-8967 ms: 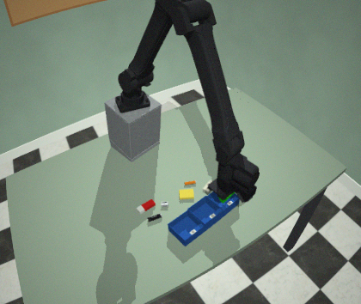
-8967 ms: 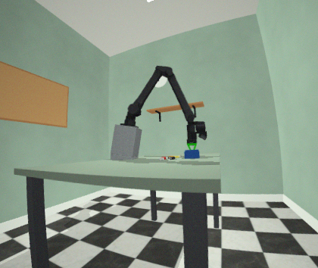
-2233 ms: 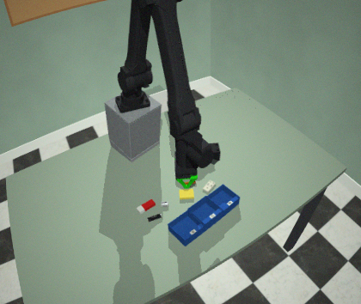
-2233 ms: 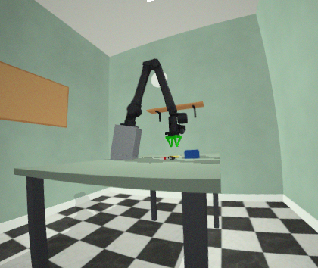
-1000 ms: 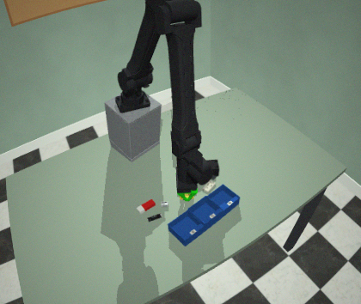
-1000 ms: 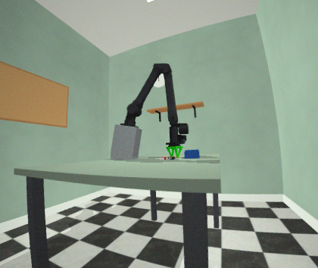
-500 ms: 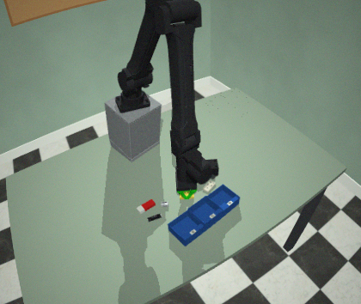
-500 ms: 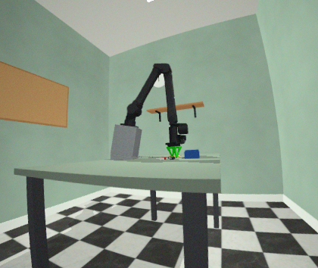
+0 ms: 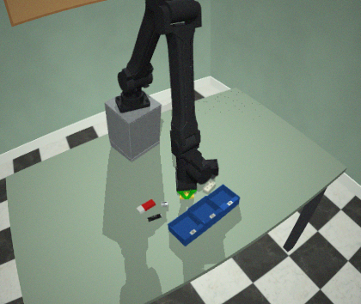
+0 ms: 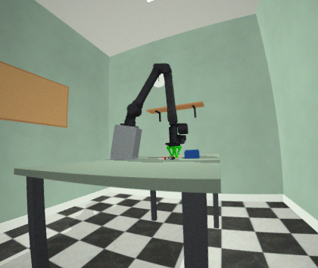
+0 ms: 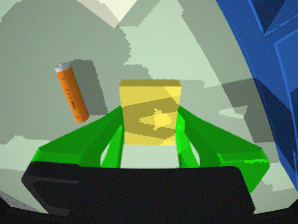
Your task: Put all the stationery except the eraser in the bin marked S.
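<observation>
My gripper [image 11: 150,112] [image 9: 186,194] [image 10: 173,153] is down at the table and shut on a yellow square pad [image 11: 150,106], with one green finger on each side of it. The pad rests on the table just left of the blue three-compartment bin [image 9: 177,234] [image 10: 191,154] [image 11: 266,23]. An orange battery [image 11: 71,92] lies left of the pad. A red and white eraser [image 9: 146,206], a small grey-white thing [image 9: 164,203] and a small black thing [image 9: 154,218] lie further left. The bin's labels are too small to read.
A white domino [image 9: 210,185] lies just behind the gripper, near the bin's far end. The arm's grey pedestal [image 9: 133,129] stands at the back of the table. The table's front edge runs close in front of the bin.
</observation>
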